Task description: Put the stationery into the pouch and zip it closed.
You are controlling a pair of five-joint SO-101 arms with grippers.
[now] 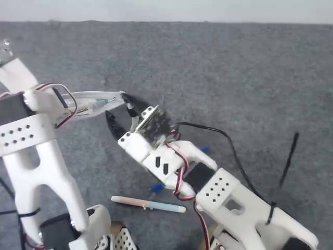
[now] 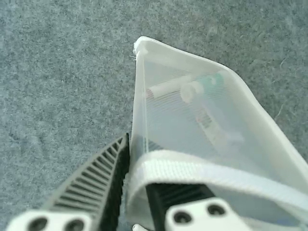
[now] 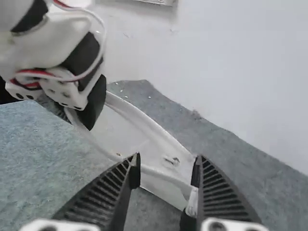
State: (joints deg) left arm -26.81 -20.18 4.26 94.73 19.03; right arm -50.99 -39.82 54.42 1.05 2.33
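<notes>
Overhead, the clear pouch (image 1: 99, 103) has its far end between the spread jaws of the right gripper (image 1: 124, 113), and a pastel pen (image 1: 148, 203) lies on the carpet (image 1: 234, 78) nearby. From the left wrist, the left gripper (image 2: 137, 168) is clamped on the pouch's edge, a white pen (image 2: 166, 87) inside. From the right wrist, the right gripper's jaws stand apart around the pouch's end.

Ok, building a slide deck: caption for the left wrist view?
Left claw grips the banded edge of a translucent pouch holding stationery, above grey carpet.
</notes>
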